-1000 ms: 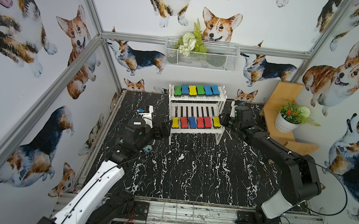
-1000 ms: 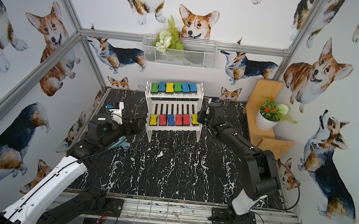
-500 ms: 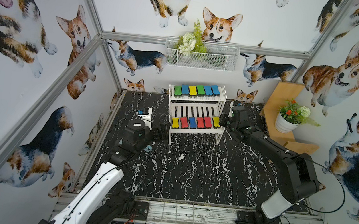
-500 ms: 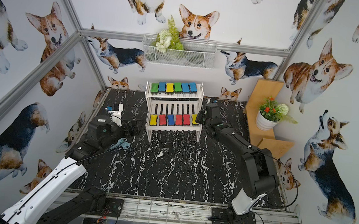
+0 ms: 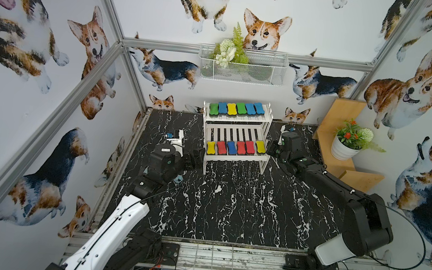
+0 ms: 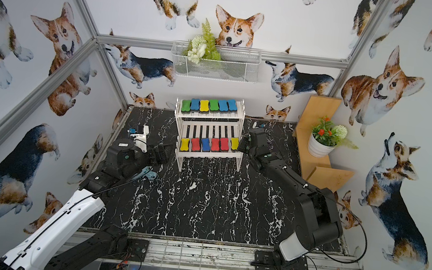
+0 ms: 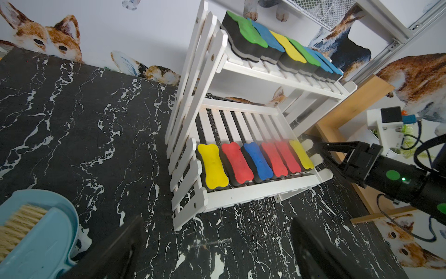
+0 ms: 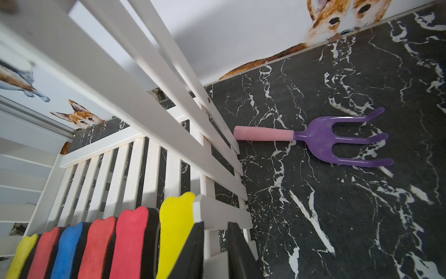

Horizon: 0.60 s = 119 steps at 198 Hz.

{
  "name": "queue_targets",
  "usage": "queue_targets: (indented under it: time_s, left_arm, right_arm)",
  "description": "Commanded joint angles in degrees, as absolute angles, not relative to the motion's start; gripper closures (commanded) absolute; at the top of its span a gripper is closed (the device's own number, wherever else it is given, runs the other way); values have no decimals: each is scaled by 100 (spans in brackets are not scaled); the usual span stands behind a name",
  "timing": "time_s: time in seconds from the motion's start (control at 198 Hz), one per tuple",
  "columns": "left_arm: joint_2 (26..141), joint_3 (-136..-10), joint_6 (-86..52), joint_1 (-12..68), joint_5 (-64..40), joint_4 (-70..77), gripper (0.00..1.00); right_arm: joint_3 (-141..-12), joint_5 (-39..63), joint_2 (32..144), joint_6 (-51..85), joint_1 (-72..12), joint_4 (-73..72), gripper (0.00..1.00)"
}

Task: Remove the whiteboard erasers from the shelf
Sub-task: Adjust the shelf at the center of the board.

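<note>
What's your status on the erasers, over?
Left jaws open, empty. Right jaws narrow at end of shelf, grip unclear. Twelve erasers on shelf. Fork lies by shelf.

- left gripper [image 7: 217,222]: the left wrist view gives only two dark fingers [image 7: 115,251], blurred and cut off by the frame edge; in both top views it is partly hidden behind its wrist.
- right gripper [image 8: 216,225]: the right wrist view cuts both fingers [image 8: 190,261] at the frame edge; one covers the end of the yellow eraser [image 8: 176,224], and a shelf [image 8: 217,215] rail stands between them; grip cannot be told.
- lower-row erasers [image 8: 96,246]: near ends cut off in the right wrist view.
- shelf upper slats: blurred, close to the lens, in the right wrist view.
- dustpan [image 7: 41,241] and brush [image 7: 21,222]: cut off at the frame edge, bristles blurred.
- fork [image 8: 313,140]: hidden behind the right arm in both top views.
</note>
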State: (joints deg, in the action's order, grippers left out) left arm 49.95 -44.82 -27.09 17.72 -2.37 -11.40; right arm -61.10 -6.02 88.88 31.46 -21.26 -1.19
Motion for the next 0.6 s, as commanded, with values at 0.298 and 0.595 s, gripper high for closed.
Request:
queue_targets:
  time_s: [0.298,0.595]
  left_arm:
    - [4926,-4369,-2628,1740,-211,-1112,1]
    - [4894,-4283,-2608,1705,-201,-1091,1]
  right_arm:
    - [-5814,-181,8656,3273,-2143,-28,70]
    - [-5520,-150,8434,3349,-2162,-63,74]
